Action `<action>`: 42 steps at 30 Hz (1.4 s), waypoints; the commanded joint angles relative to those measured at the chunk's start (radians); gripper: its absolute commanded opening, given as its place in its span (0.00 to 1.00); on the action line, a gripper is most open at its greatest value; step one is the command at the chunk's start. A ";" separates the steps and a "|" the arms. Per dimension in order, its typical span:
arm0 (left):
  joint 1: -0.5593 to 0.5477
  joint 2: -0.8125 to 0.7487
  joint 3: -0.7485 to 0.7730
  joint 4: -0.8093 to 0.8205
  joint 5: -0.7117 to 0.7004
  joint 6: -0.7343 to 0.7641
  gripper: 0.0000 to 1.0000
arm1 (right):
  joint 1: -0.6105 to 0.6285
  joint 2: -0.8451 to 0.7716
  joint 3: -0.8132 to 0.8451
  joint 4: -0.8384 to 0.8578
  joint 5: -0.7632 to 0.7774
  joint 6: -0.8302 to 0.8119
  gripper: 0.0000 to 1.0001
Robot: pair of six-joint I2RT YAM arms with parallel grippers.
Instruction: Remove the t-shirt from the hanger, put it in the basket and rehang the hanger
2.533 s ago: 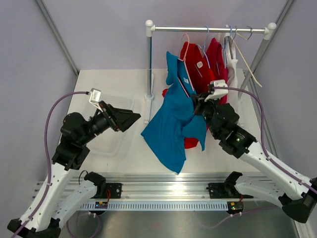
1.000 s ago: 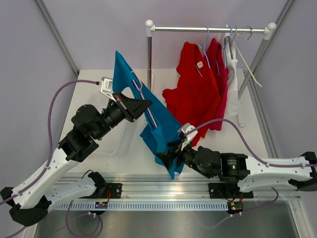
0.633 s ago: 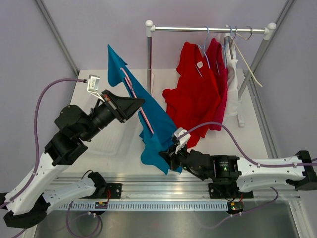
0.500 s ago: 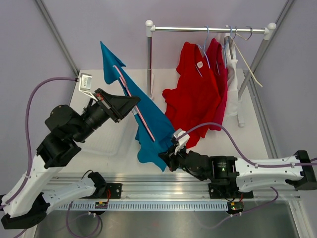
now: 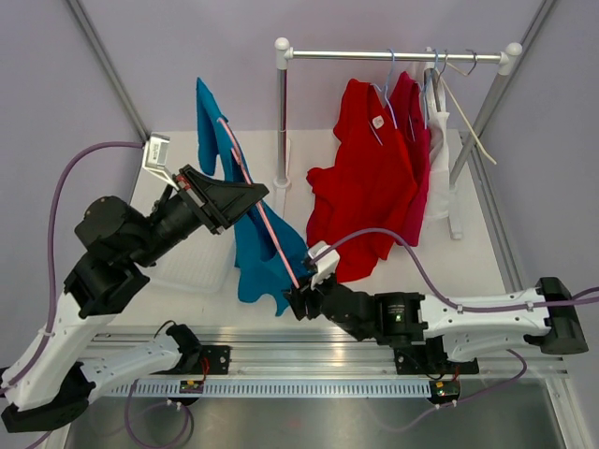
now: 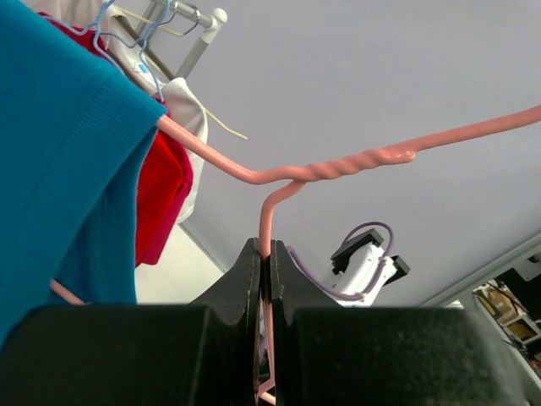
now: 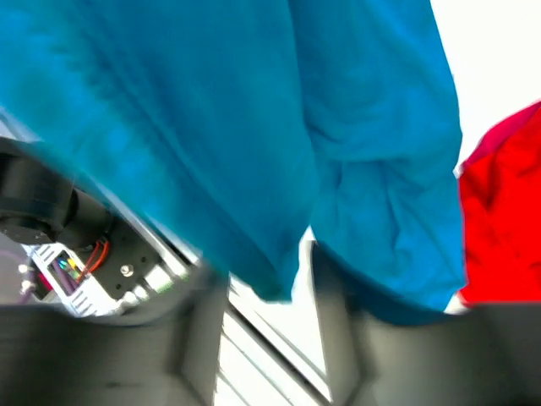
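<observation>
Left gripper (image 6: 265,254) clamped on pink hanger (image 6: 338,167) neck, blue t-shirt (image 5: 247,253) draped off it. Right gripper (image 7: 266,281) part open around the hem; we'd close deep on cloth, then pull down and away.

top external: high at the near side, facing down and far toward clothes rail (image 5: 393,54) | left wrist: near, tilted upward past pink hanger (image 6: 338,165) | right wrist: very near, under blue t-shirt (image 7: 254,127), blurred | shared: t-shirt in all three
</observation>
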 commanded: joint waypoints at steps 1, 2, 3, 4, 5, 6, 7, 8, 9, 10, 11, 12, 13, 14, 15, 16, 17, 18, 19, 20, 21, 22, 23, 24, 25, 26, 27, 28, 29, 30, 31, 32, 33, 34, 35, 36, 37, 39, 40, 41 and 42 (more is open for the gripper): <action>0.004 -0.007 -0.017 0.127 -0.001 0.065 0.00 | 0.007 -0.093 0.085 -0.061 -0.006 -0.039 0.62; 0.004 -0.007 -0.020 0.115 -0.007 0.074 0.00 | 0.008 -0.154 0.101 -0.087 -0.020 -0.036 0.68; 0.004 -0.010 -0.032 0.111 -0.025 0.087 0.00 | 0.008 -0.184 0.111 -0.146 -0.056 -0.035 0.75; 0.002 -0.016 -0.045 0.109 -0.037 0.112 0.00 | 0.010 -0.216 0.121 -0.177 -0.073 -0.026 0.76; 0.004 -0.022 -0.060 0.111 -0.054 0.120 0.00 | 0.011 -0.272 0.138 -0.201 -0.089 -0.020 0.77; 0.004 -0.034 -0.087 0.111 -0.089 0.131 0.00 | 0.013 -0.299 0.148 -0.237 -0.131 -0.018 0.78; 0.004 -0.039 -0.098 0.111 -0.103 0.151 0.00 | 0.013 -0.325 0.152 -0.251 -0.154 -0.012 0.80; 0.004 -0.040 -0.106 0.111 -0.111 0.154 0.00 | 0.013 -0.368 0.172 -0.262 -0.173 -0.010 0.81; 0.004 -0.040 -0.112 0.112 -0.114 0.154 0.00 | 0.013 -0.382 0.184 -0.270 -0.187 -0.012 0.83; 0.004 -0.033 -0.118 0.112 -0.108 0.153 0.00 | 0.011 -0.397 0.209 -0.261 -0.187 -0.038 0.85; 0.004 -0.027 -0.118 0.120 -0.100 0.150 0.00 | 0.013 -0.396 0.223 -0.251 -0.161 -0.055 0.85; 0.004 -0.020 -0.117 0.123 -0.081 0.147 0.00 | 0.011 -0.385 0.244 -0.244 -0.143 -0.073 0.85; 0.004 -0.010 -0.118 0.126 -0.076 0.139 0.00 | 0.013 -0.342 0.297 -0.244 -0.123 -0.119 0.85; 0.004 -0.008 -0.120 0.130 -0.071 0.136 0.00 | 0.011 -0.313 0.321 -0.241 -0.078 -0.151 0.85; 0.004 -0.007 -0.123 0.132 -0.068 0.133 0.00 | 0.013 -0.281 0.348 -0.233 -0.037 -0.203 0.85; 0.004 -0.005 -0.126 0.135 -0.067 0.130 0.00 | 0.013 -0.209 0.403 -0.233 0.009 -0.225 0.80; 0.004 -0.007 -0.128 0.135 -0.064 0.127 0.00 | 0.011 -0.174 0.430 -0.233 0.067 -0.251 0.77; 0.004 -0.007 -0.129 0.135 -0.064 0.127 0.00 | 0.011 -0.141 0.457 -0.230 0.083 -0.291 0.75; 0.004 -0.007 -0.131 0.134 -0.064 0.127 0.00 | 0.011 -0.089 0.503 -0.227 0.086 -0.306 0.74; 0.004 -0.011 -0.134 0.135 -0.064 0.123 0.00 | 0.011 -0.066 0.522 -0.224 0.062 -0.320 0.73; 0.004 -0.013 -0.137 0.135 -0.064 0.123 0.00 | 0.011 -0.049 0.536 -0.210 0.057 -0.340 0.72; 0.004 -0.014 -0.140 0.135 -0.064 0.119 0.00 | 0.010 -0.019 0.554 -0.198 0.060 -0.352 0.72; 0.004 -0.017 -0.147 0.140 -0.064 0.117 0.00 | 0.007 -0.005 0.562 -0.190 0.060 -0.361 0.72; 0.004 -0.019 -0.154 0.143 -0.061 0.116 0.00 | -0.005 0.006 0.569 -0.185 0.059 -0.363 0.70; 0.004 -0.020 -0.157 0.147 -0.059 0.110 0.00 | -0.010 0.024 0.577 -0.184 0.054 -0.363 0.69; 0.004 -0.022 -0.163 0.155 -0.057 0.108 0.00 | -0.016 0.029 0.576 -0.178 0.028 -0.362 0.68; 0.004 -0.022 -0.169 0.157 -0.054 0.105 0.00 | -0.030 0.035 0.574 -0.176 0.016 -0.345 0.65; 0.002 -0.022 -0.170 0.158 -0.054 0.104 0.00 | -0.038 0.048 0.574 -0.175 0.003 -0.339 0.63; 0.004 -0.022 -0.172 0.164 -0.051 0.102 0.00 | -0.042 0.054 0.573 -0.175 0.002 -0.332 0.60; 0.004 -0.020 -0.177 0.164 -0.051 0.102 0.00 | -0.045 0.058 0.570 -0.170 0.012 -0.329 0.43; 0.004 -0.020 -0.178 0.166 -0.053 0.104 0.00 | -0.052 0.063 0.560 -0.162 0.028 -0.326 0.33; 0.004 -0.022 -0.181 0.164 -0.057 0.105 0.00 | -0.053 0.063 0.556 -0.155 0.048 -0.328 0.25; 0.004 -0.025 -0.187 0.166 -0.067 0.105 0.00 | -0.055 0.060 0.550 -0.132 0.055 -0.332 0.13; 0.004 -0.026 -0.190 0.166 -0.070 0.110 0.00 | -0.055 0.057 0.537 -0.118 0.065 -0.337 0.06; 0.002 -0.028 -0.193 0.166 -0.077 0.111 0.00 | -0.056 0.055 0.534 -0.098 0.083 -0.340 0.01; 0.004 -0.030 -0.195 0.166 -0.079 0.113 0.02 | -0.058 0.054 0.533 -0.092 0.091 -0.351 0.00; 0.004 -0.034 -0.201 0.166 -0.079 0.114 0.13 | -0.061 0.055 0.533 -0.087 0.097 -0.354 0.00; 0.004 -0.039 -0.204 0.166 -0.077 0.116 0.27 | -0.067 0.055 0.528 -0.064 0.118 -0.368 0.00; 0.004 -0.042 -0.206 0.164 -0.074 0.122 0.46 | -0.072 0.051 0.519 -0.052 0.121 -0.369 0.00; 0.002 -0.045 -0.207 0.164 -0.071 0.131 0.57 | -0.087 0.048 0.514 -0.046 0.111 -0.365 0.00; 0.004 -0.046 -0.206 0.158 -0.059 0.155 0.67 | -0.096 0.042 0.513 -0.043 0.103 -0.349 0.00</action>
